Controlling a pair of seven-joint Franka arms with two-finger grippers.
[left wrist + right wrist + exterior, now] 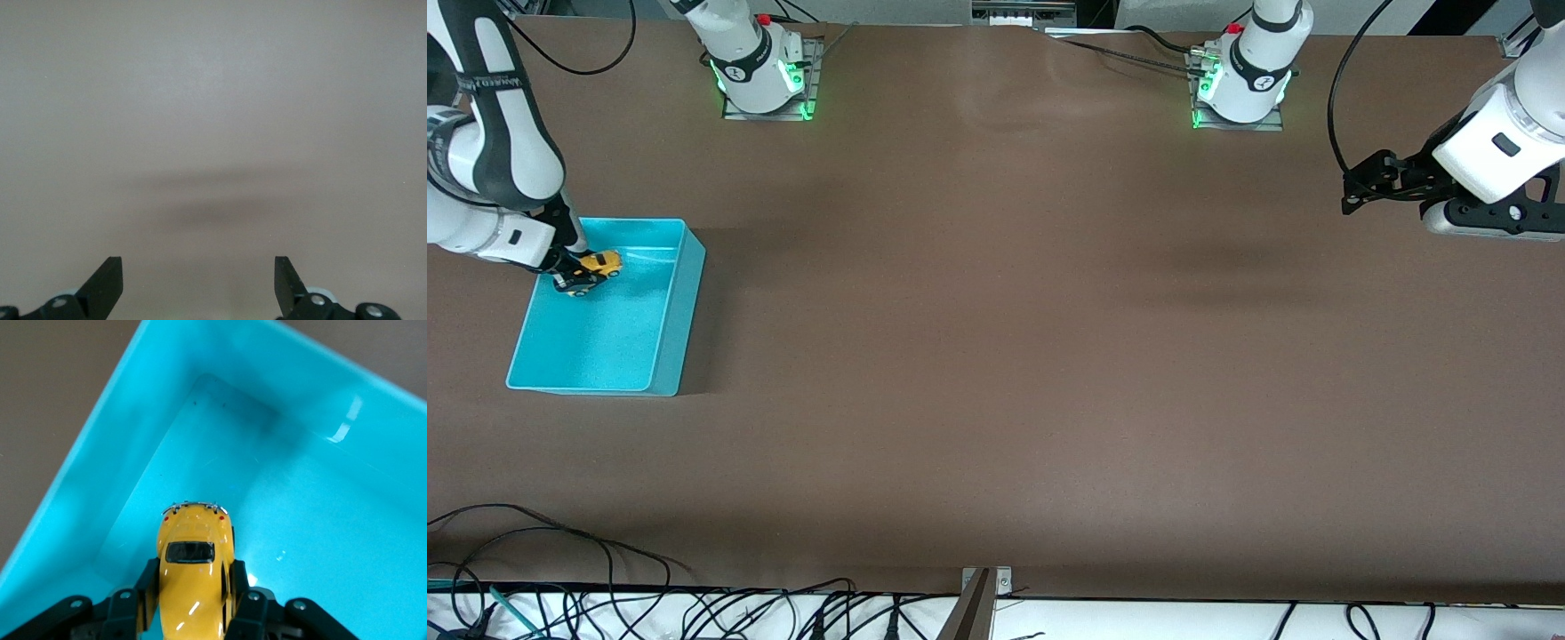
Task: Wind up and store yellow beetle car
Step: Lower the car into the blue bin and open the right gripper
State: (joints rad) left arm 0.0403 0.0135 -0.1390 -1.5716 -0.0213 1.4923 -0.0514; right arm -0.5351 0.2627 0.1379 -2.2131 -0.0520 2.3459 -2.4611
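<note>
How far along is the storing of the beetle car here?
Pickup looks done: the right gripper has its jaws shut on the yellow beetle car over the turquoise bin. Release into the bin is left. Winding can't be judged. The left gripper waits open over bare table.

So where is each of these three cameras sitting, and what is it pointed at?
Front view: high across the table, facing both arms' bases; it shows the brown tabletop, the rectangular turquoise plastic bin and both arms.
Left wrist view: on the left arm's wrist, looking down at bare tabletop; the open left gripper shows.
Right wrist view: on the right arm's wrist, looking down into the bin; the right gripper is shut on the small yellow beetle-shaped toy car.
Shared: front and right wrist views both show car and bin.
</note>
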